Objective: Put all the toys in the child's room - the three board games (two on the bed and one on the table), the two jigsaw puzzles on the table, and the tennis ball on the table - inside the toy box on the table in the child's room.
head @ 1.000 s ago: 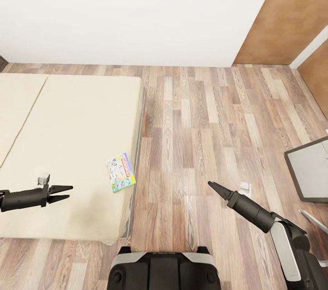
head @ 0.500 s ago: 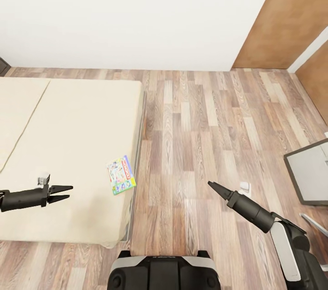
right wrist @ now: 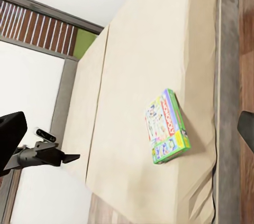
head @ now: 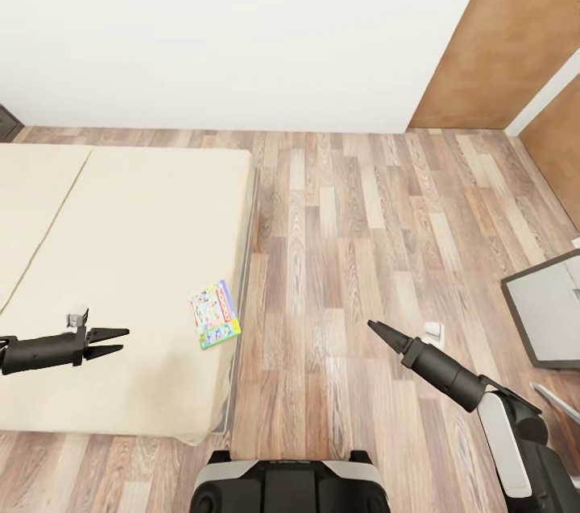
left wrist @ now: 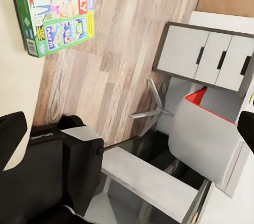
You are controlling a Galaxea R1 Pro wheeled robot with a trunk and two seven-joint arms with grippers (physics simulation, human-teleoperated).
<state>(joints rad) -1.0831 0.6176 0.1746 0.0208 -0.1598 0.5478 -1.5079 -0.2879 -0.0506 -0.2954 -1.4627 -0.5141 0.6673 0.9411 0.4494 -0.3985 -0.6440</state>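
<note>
One board game [head: 215, 314], a flat box with a green edge and a busy printed cover, lies on the beige bed [head: 121, 255] near its right edge. The left wrist view shows this board game [left wrist: 53, 10] near the mattress edge, and the right wrist view shows the board game [right wrist: 166, 126] on the bed [right wrist: 153, 60]. My left gripper [head: 119, 341] hovers open over the mattress, left of the box and apart from it. My right gripper [head: 375, 328] hangs open over the floor, right of the bed, holding nothing.
Wood-plank floor [head: 346, 223] runs between the bed and a white wall. A grey-white desk with drawers [head: 548, 312] stands at the right edge; its drawer unit [left wrist: 211, 60] and a chair leg show in the left wrist view. The small white object [head: 432, 329] over the floor is my right wrist camera.
The whole head view has shifted: bed, box and wall foot sit a little lower and the desk too, so the camera moved. Both arms hold the same pose.
</note>
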